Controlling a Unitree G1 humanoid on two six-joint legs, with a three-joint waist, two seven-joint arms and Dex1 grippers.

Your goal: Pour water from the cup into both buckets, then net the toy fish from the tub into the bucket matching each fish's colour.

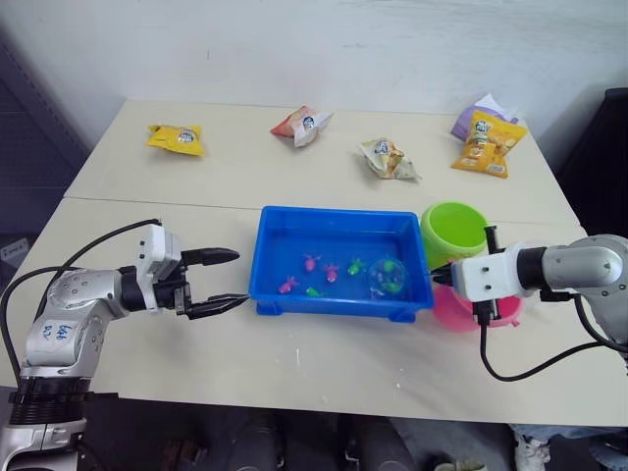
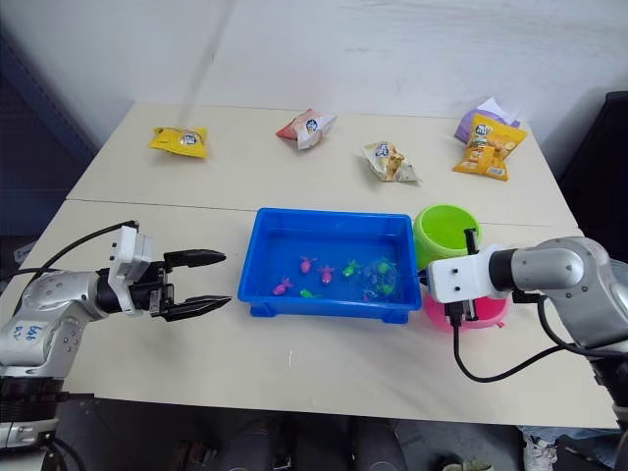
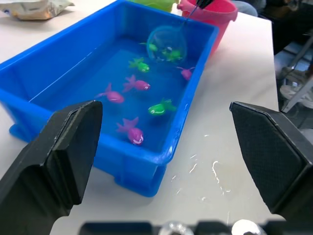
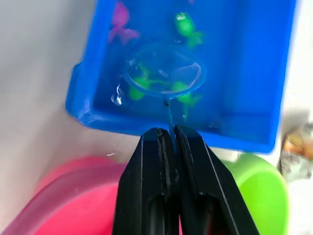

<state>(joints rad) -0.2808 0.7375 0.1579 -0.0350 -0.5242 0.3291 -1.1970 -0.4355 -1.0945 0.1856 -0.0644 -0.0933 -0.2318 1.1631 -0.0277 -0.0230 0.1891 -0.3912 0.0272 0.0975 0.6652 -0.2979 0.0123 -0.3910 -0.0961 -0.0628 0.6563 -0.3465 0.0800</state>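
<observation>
Four snack packets lie along the far side of the counter: a yellow one far left, a red-and-white one, a pale one, and an orange one leaning on a purple packet far right. None sits between me and the tub, which is at the middle with pink and green toy fish in water. The green bucket stands just right of the tub's far corner, the pink bucket nearer, partly behind my right end effector. That one is clamped on the net handle, hoop lowered at the tub's right end. My left end effector is spread wide, empty, left of the tub. My right wrist view shows green fish under the hoop; my left wrist view shows the net handle rising across the pink bucket
</observation>
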